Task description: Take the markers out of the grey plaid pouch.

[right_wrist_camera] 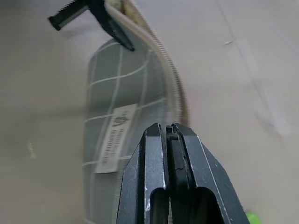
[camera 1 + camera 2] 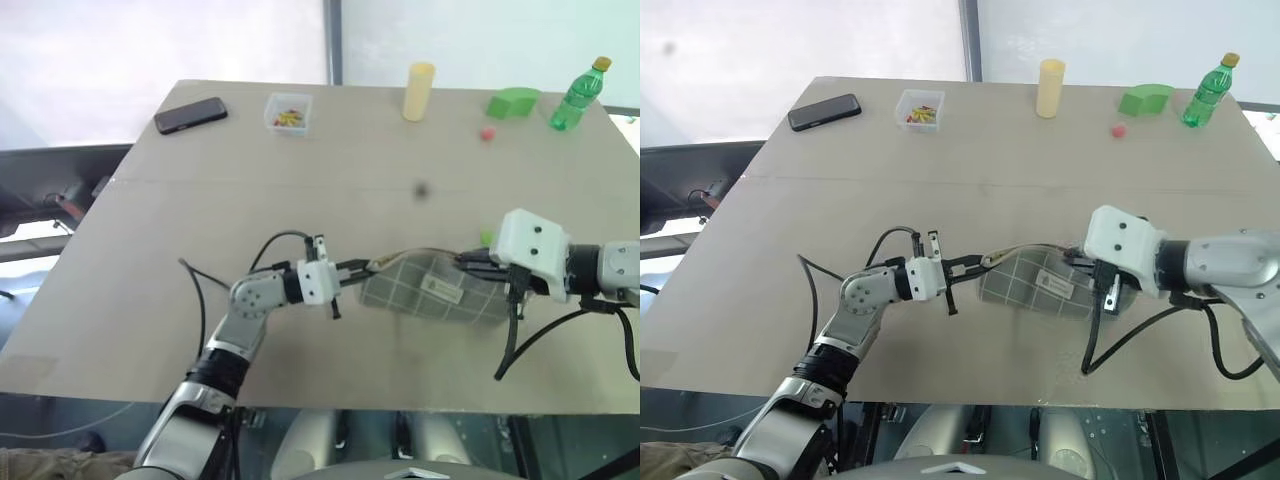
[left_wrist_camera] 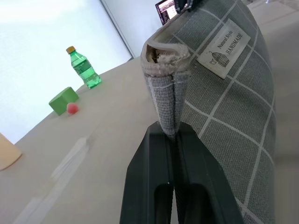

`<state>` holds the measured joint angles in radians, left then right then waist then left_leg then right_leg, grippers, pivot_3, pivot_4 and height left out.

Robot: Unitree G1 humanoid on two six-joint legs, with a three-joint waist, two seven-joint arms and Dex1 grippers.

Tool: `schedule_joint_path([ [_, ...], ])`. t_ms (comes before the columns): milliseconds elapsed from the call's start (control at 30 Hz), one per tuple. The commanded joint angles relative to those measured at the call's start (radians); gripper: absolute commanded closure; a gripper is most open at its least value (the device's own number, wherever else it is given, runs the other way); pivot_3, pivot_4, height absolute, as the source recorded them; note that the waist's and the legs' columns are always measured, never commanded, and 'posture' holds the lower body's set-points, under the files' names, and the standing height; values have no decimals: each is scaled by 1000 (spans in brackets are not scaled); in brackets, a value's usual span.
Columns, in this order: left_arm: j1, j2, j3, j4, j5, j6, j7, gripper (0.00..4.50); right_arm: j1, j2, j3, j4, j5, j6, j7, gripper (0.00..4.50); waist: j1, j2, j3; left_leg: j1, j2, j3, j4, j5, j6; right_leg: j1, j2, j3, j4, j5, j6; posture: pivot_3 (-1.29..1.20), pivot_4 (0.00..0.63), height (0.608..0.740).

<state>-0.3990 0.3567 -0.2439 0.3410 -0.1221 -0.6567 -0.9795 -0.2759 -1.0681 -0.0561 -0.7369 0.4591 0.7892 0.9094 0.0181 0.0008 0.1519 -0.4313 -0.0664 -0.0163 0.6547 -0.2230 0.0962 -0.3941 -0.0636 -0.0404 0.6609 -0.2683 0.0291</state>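
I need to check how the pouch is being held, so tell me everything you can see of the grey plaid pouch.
The grey plaid pouch is soft grey fabric with a pale grid, a cream zipper band along one edge and a small sewn label reading HANDMADE. It sits near the table's front edge, stretched between the two arms: the left gripper has its jaws shut on one end seam, and the right gripper is shut at the opposite end.

Beige tabletop [image 2: 300, 180] fills most of frame, faint seam line running across its upper third. Bright white window panels [image 2: 150, 40] behind far edge, dark vertical frame post [image 2: 334, 40] at top centre. Even daylight, soft shadows.
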Motion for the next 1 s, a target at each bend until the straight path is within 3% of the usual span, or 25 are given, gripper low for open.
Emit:
schedule_joint_path([
  [33,4,-3,0,8,-15,-21,-5,4500,24,-20,-20,-24,-14,-7,-10,4314,0,0,0,0,0,0,0,0,0,0,0,0,0,0,0,0,150,740],
  [333,9,0,-2,30,-12,-53,-17,4500,-58,5,-32,85,-62,-25,-72,4314,-1,0,0,0,0,0,1,0,0,0,0,0,0,0,0,0,150,740],
  [1000,10,-3,1,48,-10,-70,-15,4500,47,-50,-45,32,-27,-67,52,4314,-1,0,0,0,0,0,0,0,0,0,0,0,0,0,0,0,150,740],
])
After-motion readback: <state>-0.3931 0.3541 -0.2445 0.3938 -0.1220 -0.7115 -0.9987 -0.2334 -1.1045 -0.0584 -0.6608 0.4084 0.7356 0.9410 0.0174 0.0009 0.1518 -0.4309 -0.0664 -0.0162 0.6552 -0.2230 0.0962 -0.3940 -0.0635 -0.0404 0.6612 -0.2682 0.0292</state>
